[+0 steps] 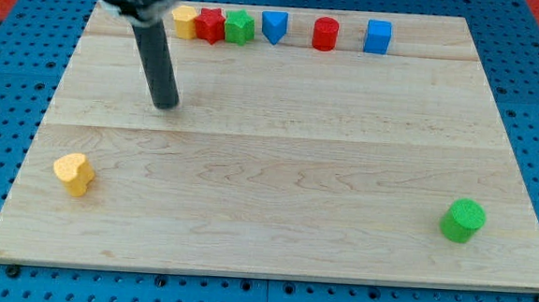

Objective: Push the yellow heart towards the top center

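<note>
Yellow heart [73, 173] sits near worktop [278, 170] bottom-left corner, well apart from my tip [165, 104], below and left of it. No jaws on this rig, only bare rod, nothing grasped. Tip must likely swing below-left of heart to drive it up-right. Row along top edge: yellow block [184, 20], red block [210, 25], green block [240, 26], blue block [274, 25], red cylinder [325, 33], blue cube [378, 36]. Green cylinder [462, 221] far right.

Pale wood counter, solid-coloured blocks, dark matt rod

The counter [278, 170] is light, smooth-sanded wood with fine grain lines and visible seams between its planks, its finish matt. The yellow heart [73, 173] and green cylinder [462, 220] look like smooth, evenly painted pieces with a low sheen, as do the blocks along the view's top. The rod ending in my tip [165, 105] is dark and matt, plastic or metal I cannot tell. Around the counter lies a blue perforated panel [11, 79], hard and smooth.
</note>
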Controlling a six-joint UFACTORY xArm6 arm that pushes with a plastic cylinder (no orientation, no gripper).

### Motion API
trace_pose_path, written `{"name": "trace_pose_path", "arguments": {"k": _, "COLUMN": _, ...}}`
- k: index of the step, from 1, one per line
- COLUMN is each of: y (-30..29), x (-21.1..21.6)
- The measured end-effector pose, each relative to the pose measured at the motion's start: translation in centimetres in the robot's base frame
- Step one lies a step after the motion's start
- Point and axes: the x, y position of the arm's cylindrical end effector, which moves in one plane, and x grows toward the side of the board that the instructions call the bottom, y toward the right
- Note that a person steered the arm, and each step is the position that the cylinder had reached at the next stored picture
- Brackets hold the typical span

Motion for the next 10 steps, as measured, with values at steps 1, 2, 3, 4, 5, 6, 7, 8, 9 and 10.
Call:
{"name": "trace_pose_path", "arguments": {"k": 1, "y": -1.7, "x": 7.5}}
{"name": "trace_pose_path", "arguments": {"k": 2, "y": -9.0, "x": 8.5}}
{"name": "trace_pose_path", "arguments": {"k": 3, "y": -9.7, "x": 11.2}}
{"name": "trace_pose_path", "arguments": {"k": 4, "y": -11.0, "x": 13.8}}
{"name": "trace_pose_path", "arguments": {"k": 5, "y": -17.2, "x": 13.0}}
{"name": "trace_pose_path", "arguments": {"k": 6, "y": -14.9, "x": 9.1}}
{"name": "trace_pose_path", "arguments": {"k": 7, "y": -11.9, "x": 4.8}}
{"name": "trace_pose_path", "arguments": {"k": 8, "y": -9.3, "x": 3.0}}
{"name": "trace_pose_path", "arguments": {"k": 9, "y": -9.0, "x": 2.0}}
{"name": "trace_pose_path", "arguments": {"k": 10, "y": -8.6, "x": 1.4}}
